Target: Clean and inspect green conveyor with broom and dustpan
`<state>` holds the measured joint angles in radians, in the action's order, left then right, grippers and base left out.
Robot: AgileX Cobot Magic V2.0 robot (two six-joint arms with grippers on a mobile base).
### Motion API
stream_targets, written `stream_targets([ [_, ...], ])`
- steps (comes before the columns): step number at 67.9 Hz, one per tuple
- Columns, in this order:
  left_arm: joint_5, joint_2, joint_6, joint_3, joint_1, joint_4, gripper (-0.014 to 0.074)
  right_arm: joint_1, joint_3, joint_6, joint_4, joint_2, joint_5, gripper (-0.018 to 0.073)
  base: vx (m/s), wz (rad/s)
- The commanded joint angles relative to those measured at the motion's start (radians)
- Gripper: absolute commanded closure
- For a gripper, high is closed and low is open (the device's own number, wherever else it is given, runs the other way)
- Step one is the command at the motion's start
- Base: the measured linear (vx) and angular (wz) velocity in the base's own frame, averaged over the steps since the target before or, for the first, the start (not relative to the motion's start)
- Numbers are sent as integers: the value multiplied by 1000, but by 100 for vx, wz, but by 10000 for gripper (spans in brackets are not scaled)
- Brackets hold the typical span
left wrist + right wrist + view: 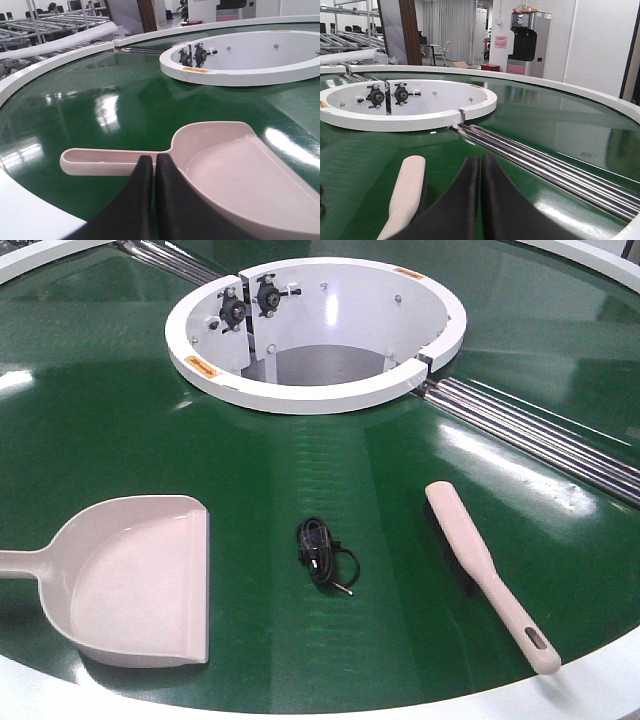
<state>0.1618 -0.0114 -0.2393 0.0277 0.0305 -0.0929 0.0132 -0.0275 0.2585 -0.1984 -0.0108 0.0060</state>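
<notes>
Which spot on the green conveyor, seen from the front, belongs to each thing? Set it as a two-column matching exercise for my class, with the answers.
Things:
1. dustpan
2. broom
3. black cable
4. white hub

Places:
A. near edge, right
B. far, centre
C. near edge, left
D. between the two tools

Pairs: 1-C, 2-A, 3-D, 4-B

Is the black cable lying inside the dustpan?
No, the black cable lies on the green conveyor, between the dustpan and the broom.
</notes>
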Motion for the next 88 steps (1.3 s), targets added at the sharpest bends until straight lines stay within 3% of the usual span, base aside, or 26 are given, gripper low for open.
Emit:
stream_targets([
  [1, -73, -14, 8, 17, 0, -10, 603, -6, -17, 4, 6, -10, -70, 560, 0, 0],
  [36, -185, -14, 8, 17, 0, -47, 603, -6, -17, 4, 6, -10, -90, 560, 0, 0],
  [44, -299, -14, 12, 17, 0, -54, 603, -6, -16, 12, 12, -10, -158, 560, 0, 0],
  [56, -520, 0, 83, -2, 0, -160, 603, -6, -8, 27, 13, -10, -266, 560, 0, 0],
  [72, -405, 36, 84, -216, 0, -159, 603, -6, 144, 27, 13, -10, -249, 560, 0, 0],
  [80, -271, 79, 83, -379, 0, -138, 601, -6, 254, 18, 13, 2, -207, 560, 0, 0],
  [88, -82, 170, 75, -572, 0, -99, 596, -6, 380, 17, 13, 68, -36, 560, 0, 0],
])
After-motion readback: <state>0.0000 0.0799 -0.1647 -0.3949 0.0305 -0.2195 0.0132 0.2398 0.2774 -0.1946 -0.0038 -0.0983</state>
